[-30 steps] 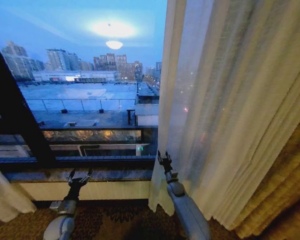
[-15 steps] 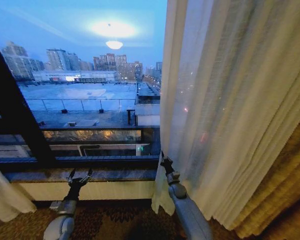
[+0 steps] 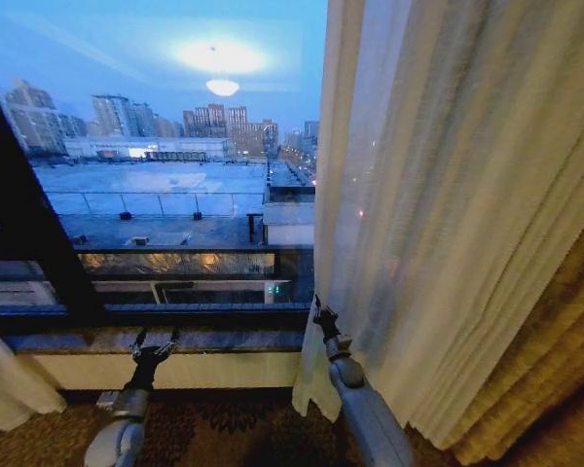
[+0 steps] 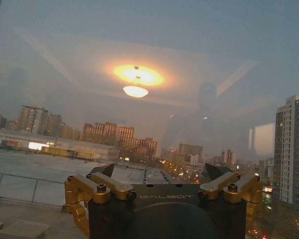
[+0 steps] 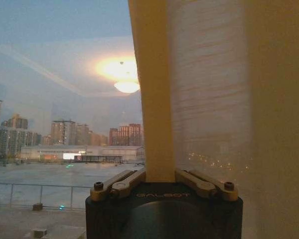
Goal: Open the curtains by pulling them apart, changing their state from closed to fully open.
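Observation:
The right curtain (image 3: 438, 195), a sheer cream panel, hangs over the right half of the window. Its inner edge falls just right of the window's middle. My right gripper (image 3: 322, 315) is at that edge, low down near the sill. In the right wrist view the right gripper (image 5: 159, 175) is shut on the curtain's edge fold (image 5: 152, 99). The left curtain (image 3: 5, 389) shows as a bunched fold at the lower left. My left gripper (image 3: 154, 341) stands open in front of the sill with nothing in it, and the left wrist view shows the open left gripper (image 4: 162, 177) facing the bare glass.
A thick golden drape (image 3: 565, 360) hangs at the far right beyond the sheer panel. A dark window frame post (image 3: 29, 224) slants at the left. The stone sill (image 3: 214, 339) runs below the glass, above patterned carpet (image 3: 234, 428).
My right gripper has shifted a little to the right, taking the curtain's inner edge with it, so slightly more glass shows. The left arm has not moved.

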